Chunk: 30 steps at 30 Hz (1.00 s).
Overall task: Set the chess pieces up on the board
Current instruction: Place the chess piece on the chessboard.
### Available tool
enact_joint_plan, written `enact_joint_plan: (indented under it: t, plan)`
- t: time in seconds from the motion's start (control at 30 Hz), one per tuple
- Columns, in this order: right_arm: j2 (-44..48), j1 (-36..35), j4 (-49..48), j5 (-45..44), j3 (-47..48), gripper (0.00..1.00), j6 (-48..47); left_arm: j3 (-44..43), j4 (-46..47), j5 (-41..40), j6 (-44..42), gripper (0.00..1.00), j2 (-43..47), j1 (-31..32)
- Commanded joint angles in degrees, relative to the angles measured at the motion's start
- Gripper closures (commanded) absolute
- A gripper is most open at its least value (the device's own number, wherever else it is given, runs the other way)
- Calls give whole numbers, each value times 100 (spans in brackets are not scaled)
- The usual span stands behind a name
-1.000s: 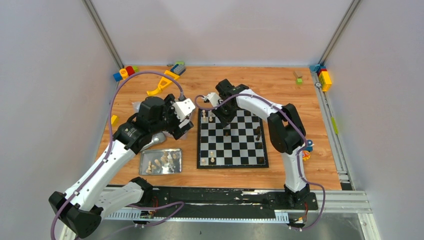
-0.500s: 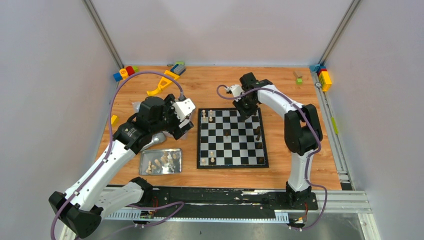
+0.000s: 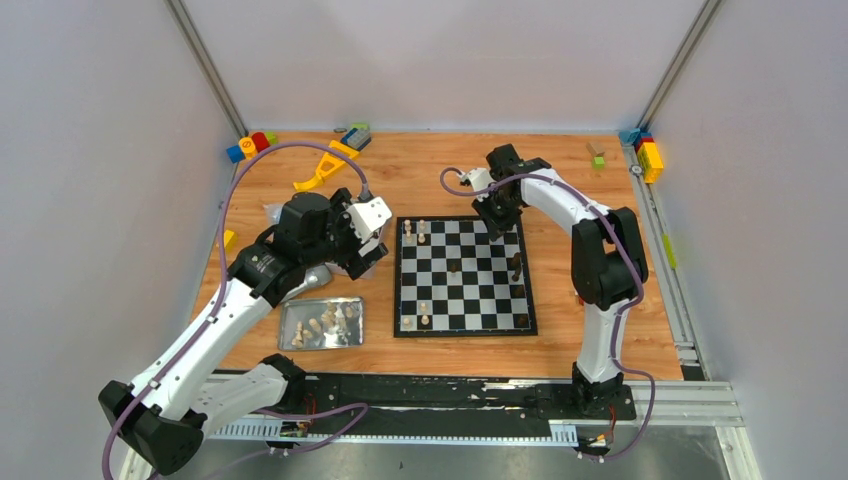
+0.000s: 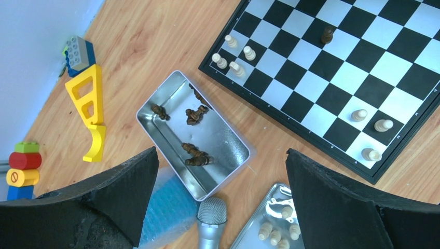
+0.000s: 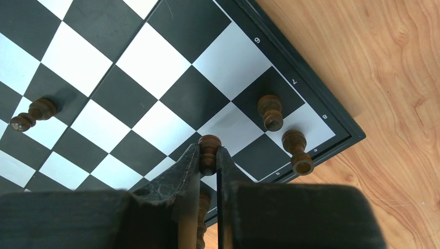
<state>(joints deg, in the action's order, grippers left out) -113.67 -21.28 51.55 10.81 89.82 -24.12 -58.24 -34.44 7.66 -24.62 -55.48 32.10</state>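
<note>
The board (image 3: 470, 292) lies in the middle of the table. My right gripper (image 3: 499, 217) hangs over its far right corner, shut on a dark brown chess piece (image 5: 209, 149) held upright just above the squares. Two dark pieces (image 5: 271, 111) stand on the corner squares beside it, and another (image 5: 32, 115) stands further off. Cream pieces (image 4: 232, 53) stand at the board's far left, with more (image 4: 371, 122) at its near left. My left gripper (image 4: 222, 155) is open and holds nothing, above a metal tray (image 4: 228, 148) of dark pieces (image 4: 196, 154) left of the board.
A second tray (image 3: 300, 340) with cream pieces lies near the left arm. A silver microphone (image 4: 210, 223) and blue padding (image 4: 166, 207) lie between the trays. A yellow toy (image 4: 89, 106) and coloured blocks (image 3: 250, 146) sit far left, and more blocks (image 3: 648, 155) sit far right.
My right gripper has carried its dark piece from near the board's middle across to the far right corner, then slowed there. The left arm has not moved.
</note>
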Motion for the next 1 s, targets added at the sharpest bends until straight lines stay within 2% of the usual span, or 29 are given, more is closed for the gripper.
enact_joint_plan:
  t: [0.0, 0.67, 0.97]
  plan:
    - [-84, 53, -119, -165, 66, 99, -72, -131, 200, 89, -30, 0, 9, -28]
    - [-291, 123, -156, -173, 183, 95, -83, -118, 200, 81, -45, 0, 22, -29]
    - [-339, 116, -183, -117, 211, 90, -34, -109, 209, 70, -43, 0, 26, -28]
